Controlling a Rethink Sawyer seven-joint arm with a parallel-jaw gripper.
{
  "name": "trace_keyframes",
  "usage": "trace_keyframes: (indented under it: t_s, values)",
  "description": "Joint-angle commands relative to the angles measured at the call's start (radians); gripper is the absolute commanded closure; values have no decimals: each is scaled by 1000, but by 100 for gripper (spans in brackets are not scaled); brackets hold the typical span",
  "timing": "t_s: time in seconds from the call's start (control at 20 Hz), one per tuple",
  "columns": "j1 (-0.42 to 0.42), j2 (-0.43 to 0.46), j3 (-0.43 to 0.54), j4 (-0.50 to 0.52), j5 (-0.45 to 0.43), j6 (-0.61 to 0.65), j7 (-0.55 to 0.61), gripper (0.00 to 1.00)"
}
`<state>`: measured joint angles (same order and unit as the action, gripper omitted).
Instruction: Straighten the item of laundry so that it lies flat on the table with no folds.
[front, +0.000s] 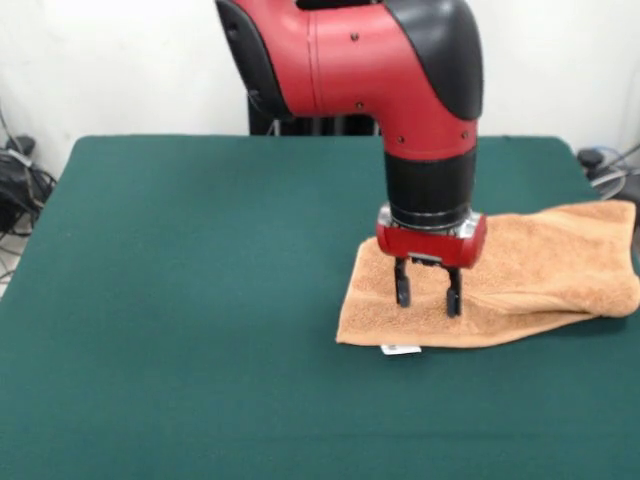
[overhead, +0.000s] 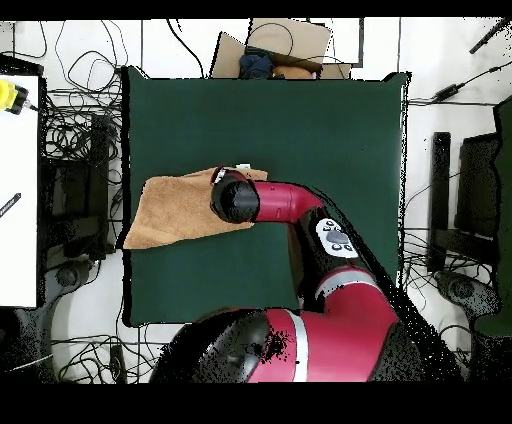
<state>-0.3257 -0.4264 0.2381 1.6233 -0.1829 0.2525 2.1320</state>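
The light orange-tan towel (front: 540, 265) lies folded over on itself at the right side of the dark green table (front: 190, 300), its right end at the table's edge. Its small white tag (front: 400, 349) sticks out from the near edge. My gripper (front: 428, 297) points straight down over the towel's left part, fingers apart and holding nothing, with the fingertips (front: 402, 293) at or just above the cloth. In the overhead view the towel (overhead: 170, 212) lies at the left edge of the table (overhead: 300, 120). The arm's wrist (overhead: 238, 200) hides the gripper there.
Cables (overhead: 75, 130) lie on the floor around the table. A cardboard box (overhead: 285, 40) stands beyond the table's far edge. A white desk (overhead: 18, 180) is at the overhead view's left and black equipment (overhead: 455, 190) at its right.
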Motion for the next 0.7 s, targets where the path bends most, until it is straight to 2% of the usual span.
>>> trace_keyframes:
  t_s: [0.05, 0.5, 0.7]
  values:
    - [-2, 49, 73, 17, -32, -10, 18, 0]
    - [34, 40, 48, -12, -19, 55, 20, 0]
    - [91, 52, -25, -44, -18, 90, 44, 0]
